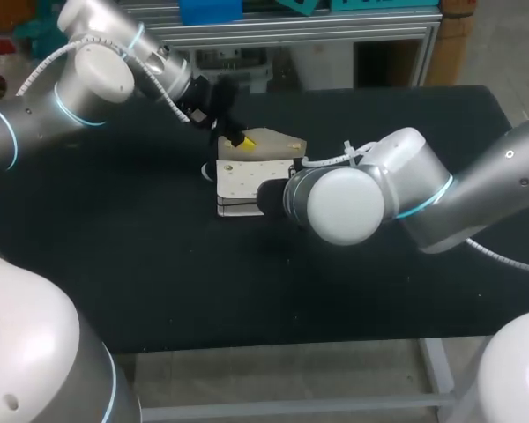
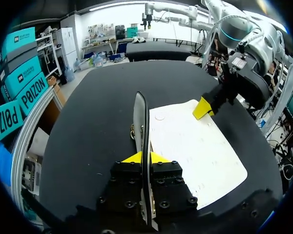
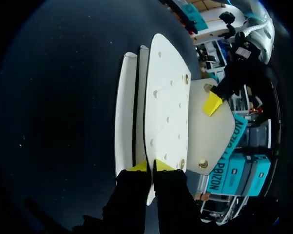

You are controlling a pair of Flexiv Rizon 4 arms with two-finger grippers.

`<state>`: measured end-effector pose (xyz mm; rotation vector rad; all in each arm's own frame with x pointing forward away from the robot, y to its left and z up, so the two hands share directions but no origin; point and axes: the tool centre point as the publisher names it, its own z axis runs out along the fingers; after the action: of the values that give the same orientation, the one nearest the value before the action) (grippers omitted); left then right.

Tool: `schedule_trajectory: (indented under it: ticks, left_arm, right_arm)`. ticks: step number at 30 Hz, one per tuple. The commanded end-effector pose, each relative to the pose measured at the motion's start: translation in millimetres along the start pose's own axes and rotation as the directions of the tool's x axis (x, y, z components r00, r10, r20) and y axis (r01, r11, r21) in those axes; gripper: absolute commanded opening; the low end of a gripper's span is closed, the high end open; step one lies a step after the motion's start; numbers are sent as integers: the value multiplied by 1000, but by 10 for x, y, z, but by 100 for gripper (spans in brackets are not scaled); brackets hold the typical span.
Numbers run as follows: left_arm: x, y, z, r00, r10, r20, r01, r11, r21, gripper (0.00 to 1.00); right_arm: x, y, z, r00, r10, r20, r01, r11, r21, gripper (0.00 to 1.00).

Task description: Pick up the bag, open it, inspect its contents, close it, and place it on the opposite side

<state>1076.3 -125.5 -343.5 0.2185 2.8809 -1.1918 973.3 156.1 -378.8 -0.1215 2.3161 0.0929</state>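
A cream flat bag (image 1: pixel 247 181) lies in the middle of the black table, its flap (image 1: pixel 278 143) lifted at the far end. My left gripper (image 1: pixel 240 138) is shut on the flap's edge, which runs edge-on between its yellow tips (image 2: pixel 140 122). My right gripper (image 3: pixel 150 166) is shut on the near edge of the bag's front panel (image 3: pixel 166 107), with other layers (image 3: pixel 124 112) beside it. In the head view the right wrist (image 1: pixel 335 204) hides that gripper. The right gripper (image 2: pixel 202 108) shows in the left wrist view at the bag's far corner, and the left gripper (image 3: pixel 212 103) shows on the flap (image 3: pixel 210 141) in the right wrist view.
The black tabletop (image 1: pixel 141 264) spreads wide around the bag on both sides and in front. My left arm (image 1: pixel 97 75) comes in over the far left of the table, my right arm (image 1: pixel 476 194) over its right side.
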Motion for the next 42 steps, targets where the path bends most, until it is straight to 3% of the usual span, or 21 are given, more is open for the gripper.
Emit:
schedule_trajectory:
  ticks: [1,5,10,22,27,28,32,34,42]
  left_arm:
    - [207,35,80,996,54,70,-55,998,12,0]
    - [292,80,137,988,117,101,-118,993,8,0]
    - [376,112,222,969,204,137,-198,979,-55,0]
    - [485,263,417,940,317,129,-299,944,-142,0]
    - [525,262,374,934,332,128,-317,940,-125,0]
    - [532,252,357,933,335,132,-320,940,-121,15]
    - [556,204,275,929,340,148,-329,940,-94,47]
    - [565,165,219,926,341,164,-334,940,-69,51]
    - [566,-1,90,902,368,228,-374,927,-18,42]
  right_arm:
    - [44,-7,29,998,5,55,-5,1000,-5,0]
    - [48,-6,28,999,7,53,-7,1000,-2,0]
    - [48,-6,28,999,7,53,-7,1000,-2,0]
    - [48,-6,28,999,7,53,-7,1000,-2,0]
    - [48,-6,28,999,7,53,-7,1000,-2,0]
    - [48,-6,28,999,7,53,-7,1000,-2,0]
    - [48,-6,28,999,7,53,-7,1000,-2,0]
    - [48,-6,28,999,7,53,-7,1000,-2,0]
    - [48,-6,28,999,7,53,-7,1000,-2,0]
